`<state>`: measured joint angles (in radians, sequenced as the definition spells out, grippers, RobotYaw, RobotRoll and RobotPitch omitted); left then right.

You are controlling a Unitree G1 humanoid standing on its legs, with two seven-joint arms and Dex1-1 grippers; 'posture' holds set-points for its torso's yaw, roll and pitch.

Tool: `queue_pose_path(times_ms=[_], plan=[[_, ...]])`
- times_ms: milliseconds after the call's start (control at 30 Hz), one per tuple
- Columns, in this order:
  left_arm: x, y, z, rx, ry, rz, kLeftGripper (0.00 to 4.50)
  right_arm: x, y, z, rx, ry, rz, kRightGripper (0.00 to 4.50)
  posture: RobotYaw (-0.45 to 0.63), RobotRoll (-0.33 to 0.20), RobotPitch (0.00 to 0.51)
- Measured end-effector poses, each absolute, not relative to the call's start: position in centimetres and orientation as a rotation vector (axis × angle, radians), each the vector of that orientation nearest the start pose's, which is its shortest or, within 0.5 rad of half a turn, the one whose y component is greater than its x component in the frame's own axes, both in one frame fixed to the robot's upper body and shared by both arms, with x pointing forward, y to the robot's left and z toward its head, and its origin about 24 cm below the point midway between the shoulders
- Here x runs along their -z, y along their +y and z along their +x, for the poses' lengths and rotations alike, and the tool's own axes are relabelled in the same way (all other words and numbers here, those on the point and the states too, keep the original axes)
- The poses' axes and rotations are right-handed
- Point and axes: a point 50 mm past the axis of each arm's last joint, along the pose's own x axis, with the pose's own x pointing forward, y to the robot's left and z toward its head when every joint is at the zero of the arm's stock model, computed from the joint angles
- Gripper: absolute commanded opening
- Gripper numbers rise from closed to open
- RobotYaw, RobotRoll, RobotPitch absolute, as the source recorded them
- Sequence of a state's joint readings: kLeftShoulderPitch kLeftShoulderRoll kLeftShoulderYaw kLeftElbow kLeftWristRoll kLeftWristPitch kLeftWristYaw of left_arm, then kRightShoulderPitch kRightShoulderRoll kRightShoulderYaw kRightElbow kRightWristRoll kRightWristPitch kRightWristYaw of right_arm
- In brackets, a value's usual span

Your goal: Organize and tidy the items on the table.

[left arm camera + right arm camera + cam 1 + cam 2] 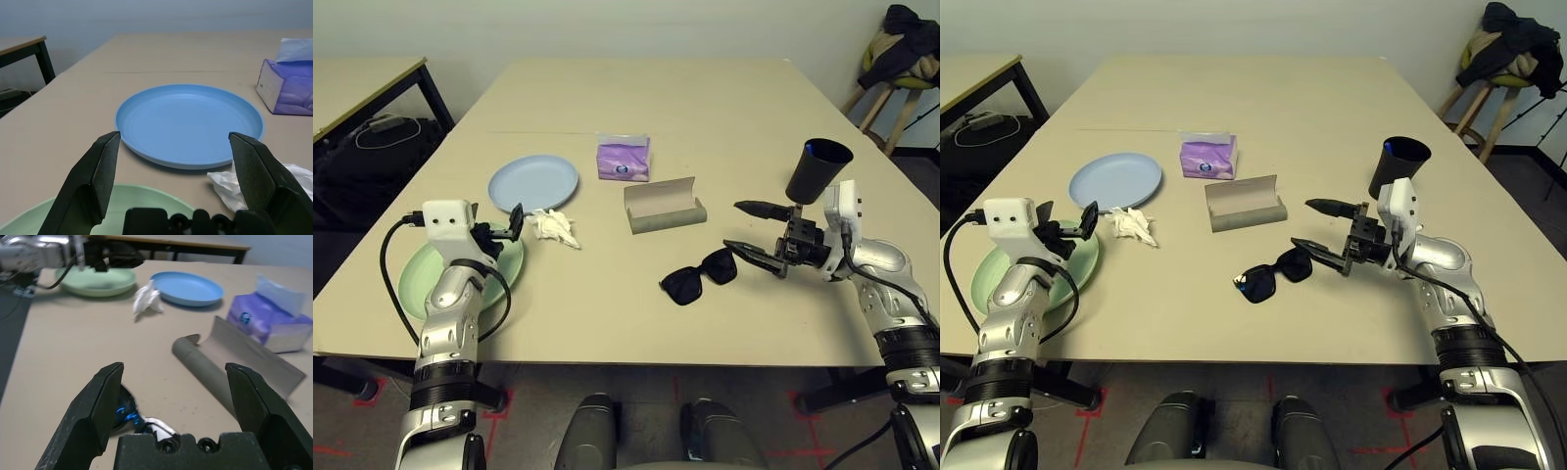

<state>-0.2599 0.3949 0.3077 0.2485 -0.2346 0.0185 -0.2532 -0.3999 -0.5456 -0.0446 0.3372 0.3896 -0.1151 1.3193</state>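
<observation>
On the table point(705, 108), a pale blue plate point(533, 183) lies left of centre, and a mint green plate point(416, 279) sits nearer the front left edge, partly under my left arm. My left gripper point(506, 230) hovers open over the green plate's far rim, pointing at the blue plate point(188, 122). A crumpled white tissue point(553, 227) lies beside it. A purple tissue pack point(623, 159) stands behind the open grey glasses case point(664, 207). Black sunglasses point(698, 277) lie just left of my open right gripper point(734, 225). The black cup point(819, 169) stands behind that arm.
A smaller beige table point(362, 83) with black legs stands at the far left, with a dark bag and cable point(372, 142) on the floor below it. A stool with dark clothing point(901, 54) is at the far right. The back half of the table is bare.
</observation>
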Motion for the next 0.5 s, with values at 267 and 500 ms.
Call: queue_pose_path(times_ms=[267,500], plan=[[-9.66,28.07,29.17,-0.054,-0.079,0.086,4.48,-11.11,-20.89,29.03,-1.295,-0.110,-0.351,4.50,0.21,0.000,0.047],[-9.94,28.13,28.71,-0.036,-0.069,0.107,4.48,-11.38,-20.77,29.41,-1.302,-0.133,-0.378,4.50,0.23,0.000,0.050]])
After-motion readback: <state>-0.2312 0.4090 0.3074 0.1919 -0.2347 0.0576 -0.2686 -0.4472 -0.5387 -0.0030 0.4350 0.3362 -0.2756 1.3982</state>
